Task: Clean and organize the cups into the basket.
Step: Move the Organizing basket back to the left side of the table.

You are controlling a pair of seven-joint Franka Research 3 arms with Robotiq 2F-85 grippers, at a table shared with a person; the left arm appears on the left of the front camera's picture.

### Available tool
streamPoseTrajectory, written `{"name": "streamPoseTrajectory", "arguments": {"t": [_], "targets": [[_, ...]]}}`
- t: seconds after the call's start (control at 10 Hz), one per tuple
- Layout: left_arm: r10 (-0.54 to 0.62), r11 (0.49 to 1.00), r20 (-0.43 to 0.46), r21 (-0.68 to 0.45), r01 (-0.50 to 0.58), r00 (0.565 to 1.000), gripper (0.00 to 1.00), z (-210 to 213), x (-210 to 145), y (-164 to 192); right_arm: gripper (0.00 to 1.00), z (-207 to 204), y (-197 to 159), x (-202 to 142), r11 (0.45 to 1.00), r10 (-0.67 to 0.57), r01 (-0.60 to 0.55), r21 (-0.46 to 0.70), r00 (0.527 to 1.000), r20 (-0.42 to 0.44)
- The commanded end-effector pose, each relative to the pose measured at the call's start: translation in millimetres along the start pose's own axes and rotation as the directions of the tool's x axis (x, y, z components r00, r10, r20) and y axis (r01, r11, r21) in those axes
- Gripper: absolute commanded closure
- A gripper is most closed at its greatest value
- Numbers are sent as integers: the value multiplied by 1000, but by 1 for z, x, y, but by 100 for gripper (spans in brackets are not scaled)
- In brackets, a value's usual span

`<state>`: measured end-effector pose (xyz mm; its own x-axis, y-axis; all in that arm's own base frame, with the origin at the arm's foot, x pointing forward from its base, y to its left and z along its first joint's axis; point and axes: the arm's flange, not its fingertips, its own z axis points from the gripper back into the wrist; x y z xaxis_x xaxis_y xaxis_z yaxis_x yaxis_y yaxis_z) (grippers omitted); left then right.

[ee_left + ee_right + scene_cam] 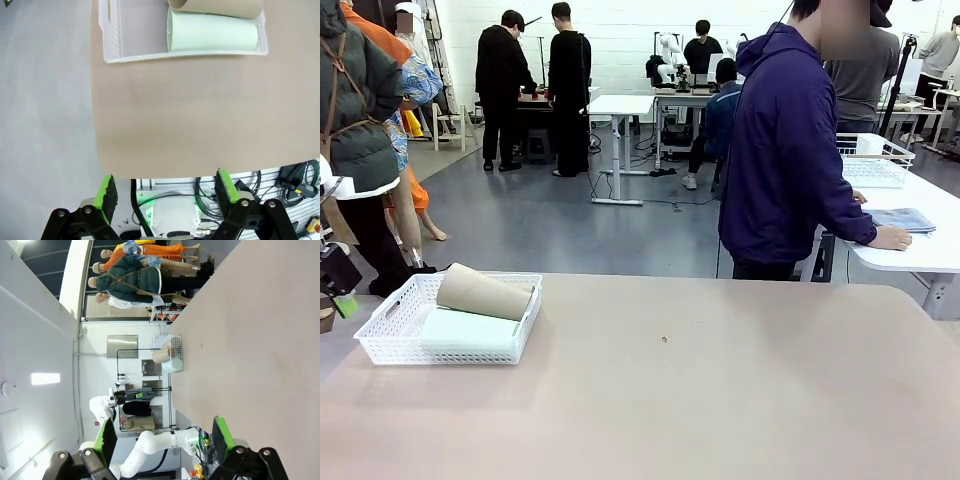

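A: How are the grippers set?

B: The left gripper (163, 192) is seen with its jaws spread wide, nothing held or touched between the two green pads (106, 191). It is hung off the near edge of the table (175, 120), pointed down at the tabletop. In the front view the left gripper (334, 288) is glimpsed at the left edge, just beside the basket. The right gripper (163, 435) is likewise spread wide and empty, held off the table's (250, 340) edge with the view rolled sideways.

A: How many cups are counted?

B: Two: one brown cup (484, 292) and one mint cup (470, 331). Both are laid on their sides in the one basket (388, 325), the brown one rested partly over the mint one and against the far rim.

A: And where is the basket placed?

B: At the table's left side, near the left arm. In the left wrist view the basket (112, 35) is seen at the top, with the mint cup (212, 32) and brown cup (220, 7) inside. From the right wrist the basket (175, 347) is seen far off.

A: Anyone nearby?

B: One person (790, 150) is stood beyond the far edge, turned towards another table.
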<state>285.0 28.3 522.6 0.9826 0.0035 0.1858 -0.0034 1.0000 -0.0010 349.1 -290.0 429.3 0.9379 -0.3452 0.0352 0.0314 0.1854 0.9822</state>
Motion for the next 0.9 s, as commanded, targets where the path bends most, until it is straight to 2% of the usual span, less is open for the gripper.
{"name": "streamPoseTrajectory", "arguments": {"t": [0.0,0.1,0.2,0.3,0.4,0.5,0.6,0.8], "targets": [[-7,1000,3,-22,7,1000,0,1,0,0,0,0,1,1,1000,-2,2,-5,1000,-6],[0,1000,0,0,0,1000,0,0,0,0,0,0,1,1,1000,-2,2,-5,1000,-6],[35,963,-23,-265,-40,999,0,13,28,21,0,0,1,1,1000,-2,2,-5,1000,-6],[60,867,-85,-489,-94,995,0,26,44,50,0,0,1,1,1000,-2,2,-5,1000,-6],[71,727,-148,-669,-152,987,0,36,58,86,0,0,1,1,1000,-2,2,-5,1000,-6],[110,575,-189,-788,-217,976,0,40,69,124,0,0,1,1,1000,-2,2,-5,1000,-6],[145,429,-220,-865,-262,965,0,38,79,165,0,0,1,1,1000,-2,2,-5,1000,-6],[172,275,-257,-915,-297,951,0,24,83,225,0,0,1,1,1000,-2,2,-5,1000,-6]]}}
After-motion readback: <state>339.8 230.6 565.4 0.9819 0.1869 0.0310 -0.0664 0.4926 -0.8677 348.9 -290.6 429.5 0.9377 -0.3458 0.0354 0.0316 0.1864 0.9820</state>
